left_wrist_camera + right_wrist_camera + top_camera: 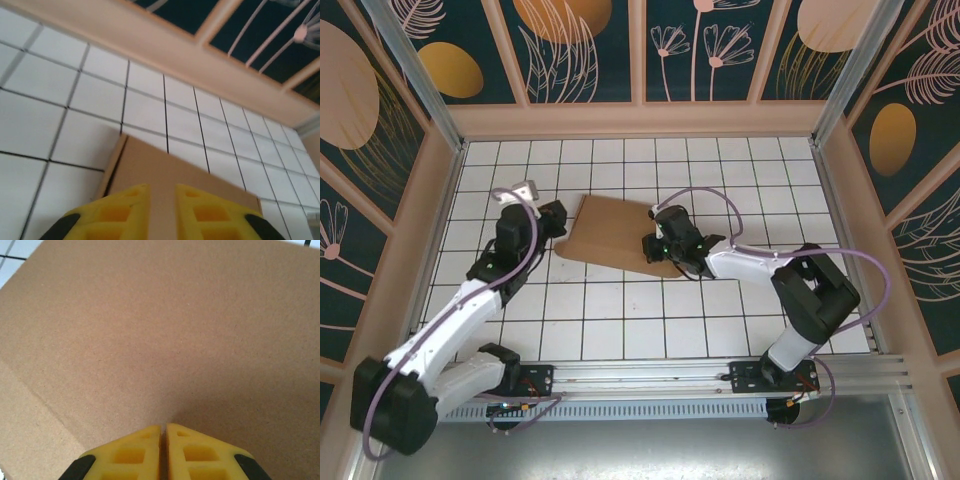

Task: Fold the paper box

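The right hand, nearly closed and holding nothing, seems to press its tips on the top panel of the paper box. The left hand is slightly parted and raised well above the table, to the left of the box, with cardboard showing in the gap; it grips nothing. The box lies as a compact brown rectangle near the middle of the surface, with no flaps standing. Folding looks nearly done; probably only pressing the lid shut remains.
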